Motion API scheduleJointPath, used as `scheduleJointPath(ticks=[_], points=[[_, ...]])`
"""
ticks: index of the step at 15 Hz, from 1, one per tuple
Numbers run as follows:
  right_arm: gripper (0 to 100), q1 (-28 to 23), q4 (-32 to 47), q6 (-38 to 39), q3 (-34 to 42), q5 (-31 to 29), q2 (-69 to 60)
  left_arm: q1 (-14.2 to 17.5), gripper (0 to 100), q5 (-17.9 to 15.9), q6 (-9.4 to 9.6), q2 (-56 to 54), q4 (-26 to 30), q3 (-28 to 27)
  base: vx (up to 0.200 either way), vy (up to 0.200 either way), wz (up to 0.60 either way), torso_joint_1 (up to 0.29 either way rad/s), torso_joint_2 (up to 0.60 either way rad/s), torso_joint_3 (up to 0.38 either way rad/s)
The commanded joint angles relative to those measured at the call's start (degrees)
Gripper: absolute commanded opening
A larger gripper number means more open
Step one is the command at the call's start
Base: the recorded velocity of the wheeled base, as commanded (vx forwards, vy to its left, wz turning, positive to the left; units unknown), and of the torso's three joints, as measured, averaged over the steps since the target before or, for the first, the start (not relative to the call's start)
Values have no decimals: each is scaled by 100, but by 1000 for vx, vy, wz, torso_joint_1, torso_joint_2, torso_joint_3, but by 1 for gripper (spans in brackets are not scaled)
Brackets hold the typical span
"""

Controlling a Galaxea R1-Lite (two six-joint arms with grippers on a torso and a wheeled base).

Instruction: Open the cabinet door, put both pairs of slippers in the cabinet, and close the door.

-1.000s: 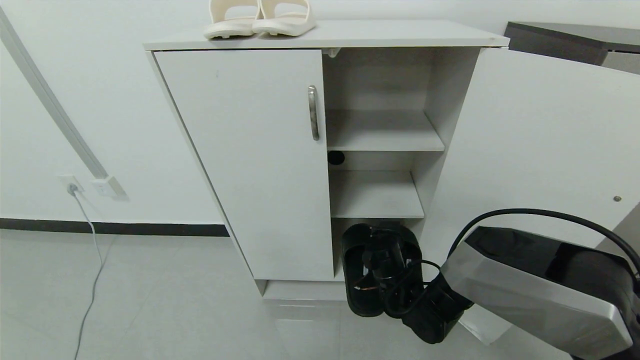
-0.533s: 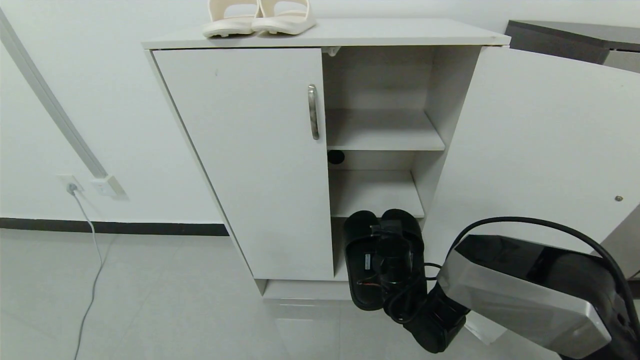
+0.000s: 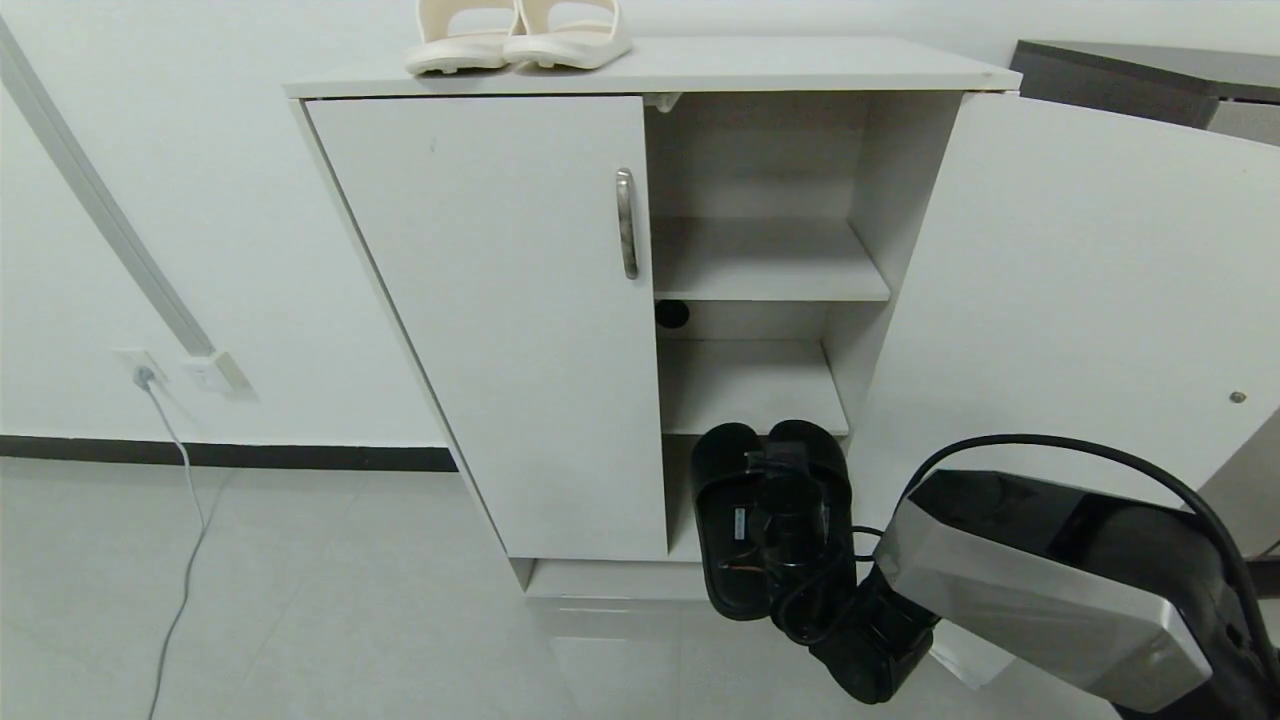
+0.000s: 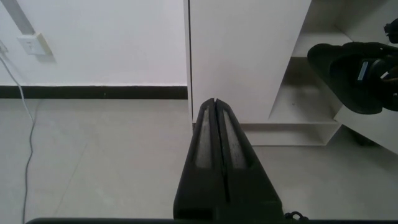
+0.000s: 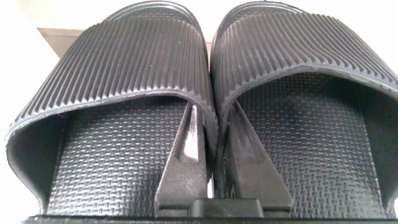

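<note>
**Left end effector** (image 4: pixel 214 107): dark, two flat fingers pressed together with nothing between them. It hangs low over the pale grey tiled floor (image 3: pixel 300 600), in front of the cabinet's closed half.

**White wall socket** (image 3: pixel 140 372): on the wall left of the cabinet. A thin grey cable (image 3: pixel 185 560) runs from it down to the floor.

**White two-door wooden cabinet** (image 3: pixel 800 68): stands against the wall.
- Left door (image 3: pixel 490 320) is closed.
- An upright metal bar handle (image 3: pixel 626 223) sits at that door's inner edge.

**Pair of cream open-toe slippers** (image 3: pixel 520 35): side by side on the cabinet top, above the left door.

**Two white shelves** (image 3: pixel 765 265): in the cabinet's open right half, with a bottom compartment beneath them.

**Pair of black ribbed rubber slippers** (image 3: pixel 730 500) (image 4: pixel 357 74) (image 5: pixel 124 74): side by side, toes toward the cabinet, held in the air in front of the cabinet's open half. Toes and heels are both still outside the cabinet. The soles do not touch the compartment floor.

**Right end effector** (image 5: pixel 214 134): clamped on the adjoining inner walls of the two black slippers. One finger (image 5: pixel 186 155) sits inside each slipper, under the strap.

**Right door** (image 3: pixel 1080 290): swung wide open, right of the black slippers.
</note>
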Motion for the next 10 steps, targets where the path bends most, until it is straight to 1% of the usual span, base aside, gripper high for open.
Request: scheduleJointPath(ticks=[1,10], points=[[0,1,-4,1,3,2,-2,1,0,2,-1,7,-1,0,200,0,0,2,2,7],[0,1,5,1,-5,2,7,1,0,2,-1,7,-1,0,200,0,0,1,1,1]])
